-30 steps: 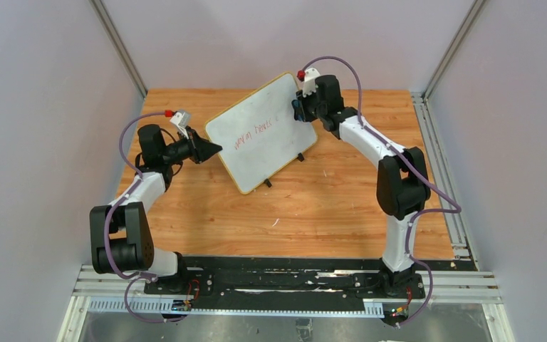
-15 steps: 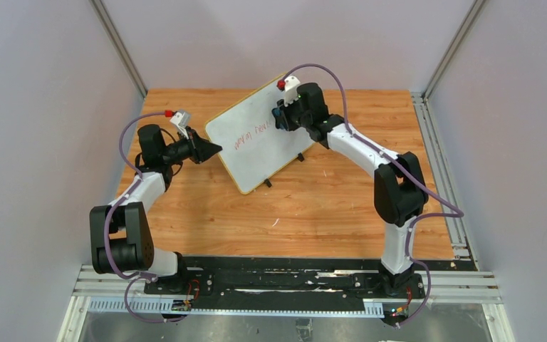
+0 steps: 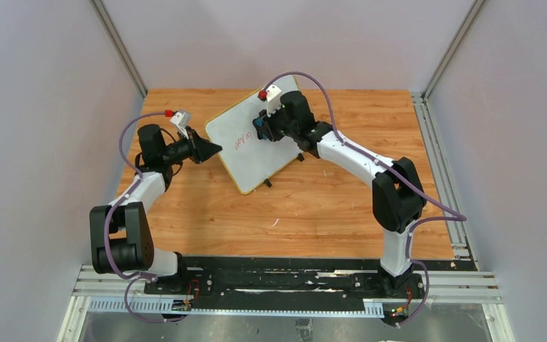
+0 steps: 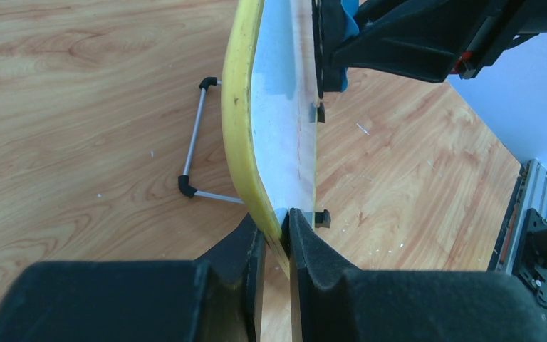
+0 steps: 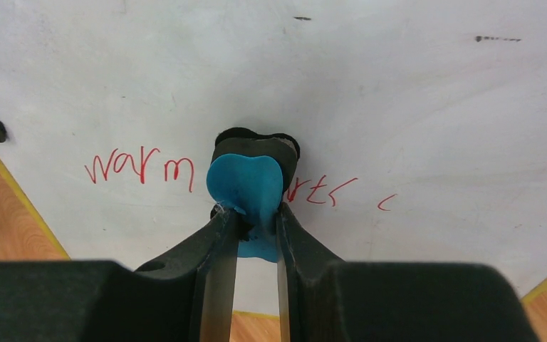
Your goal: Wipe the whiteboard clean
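The whiteboard point(image 3: 253, 153) is white with a yellow rim and stands tilted on the wooden table. Red handwriting point(image 5: 141, 165) crosses its face. My left gripper point(image 3: 216, 148) is shut on the board's left edge; in the left wrist view point(image 4: 276, 228) its pads clamp the yellow rim point(image 4: 238, 107). My right gripper point(image 3: 262, 127) is shut on the blue-and-black eraser point(image 5: 246, 187), which presses on the board's face in the middle of the writing. Red letters show on both sides of the eraser.
The board's wire stand point(image 4: 194, 135) and black clip feet point(image 3: 267, 183) rest on the wooden table point(image 3: 313, 206). Grey walls with metal posts enclose the table on three sides. A metal rail point(image 3: 441, 142) runs along the right edge.
My right gripper has slid the eraser leftward across the board, from near its right edge to the middle of the writing. The left gripper and the board have stayed put.
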`<control>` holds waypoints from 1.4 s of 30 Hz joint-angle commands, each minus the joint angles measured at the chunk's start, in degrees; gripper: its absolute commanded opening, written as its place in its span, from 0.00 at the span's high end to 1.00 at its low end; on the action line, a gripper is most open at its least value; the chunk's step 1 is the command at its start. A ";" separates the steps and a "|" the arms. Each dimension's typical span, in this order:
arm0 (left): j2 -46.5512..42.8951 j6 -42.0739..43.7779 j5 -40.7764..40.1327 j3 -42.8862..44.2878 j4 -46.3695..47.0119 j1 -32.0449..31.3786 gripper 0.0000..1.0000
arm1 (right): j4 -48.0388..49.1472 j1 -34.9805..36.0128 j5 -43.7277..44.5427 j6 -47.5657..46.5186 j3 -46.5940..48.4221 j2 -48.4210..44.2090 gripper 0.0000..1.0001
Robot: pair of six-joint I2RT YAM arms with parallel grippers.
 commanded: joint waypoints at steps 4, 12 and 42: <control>-0.09 5.50 0.04 0.41 -1.39 -0.08 1.00 | -1.67 -4.07 2.44 -1.90 4.06 2.34 0.99; -0.39 5.63 0.46 0.56 -1.69 -0.08 1.00 | -1.57 -9.18 2.84 -2.25 5.91 3.84 0.99; -0.26 6.64 0.48 1.11 -3.37 -0.02 1.00 | -0.96 -14.20 4.93 -2.38 6.20 8.42 0.99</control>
